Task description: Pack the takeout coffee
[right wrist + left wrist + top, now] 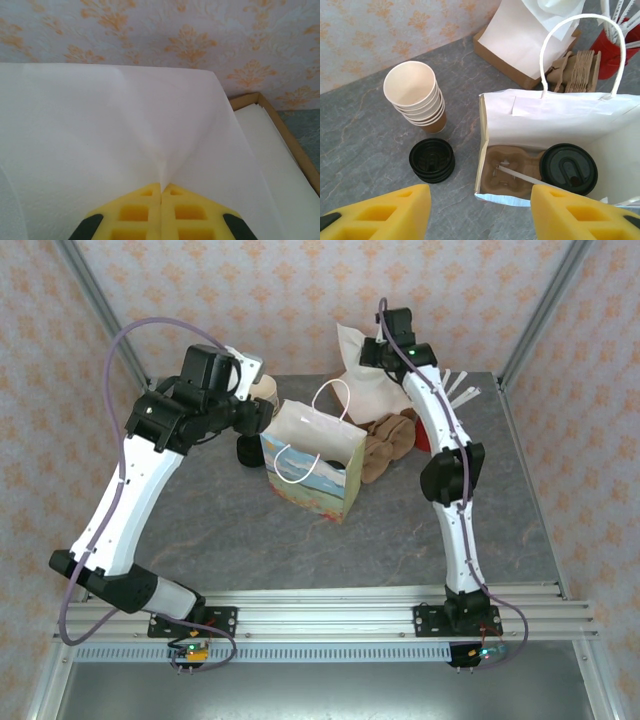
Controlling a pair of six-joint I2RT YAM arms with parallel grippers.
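We find the takeout coffee [568, 168] standing lid-up inside the paper bag [555, 117], seated in the cardboard carrier [507, 170]. It sits just below and right of our left gripper [479, 194], which is half-spread and empty. The right gripper [161, 192] is pinched on what looks like a napkin [125, 130]. The bag lies leftward and nearer from there.

I'm working in a robot test cell dressed as a café counter, not a real shop. Aluminium frame posts [95, 298] hold flat panels of orange-patterned wallpaper [250, 300]. The grey stone-look bench [250, 535] ends at a bolted aluminium rail [320, 620]. Stacked paper cups [417, 95], loose black lids [432, 160] and a paper bag [560, 120] serve as props.
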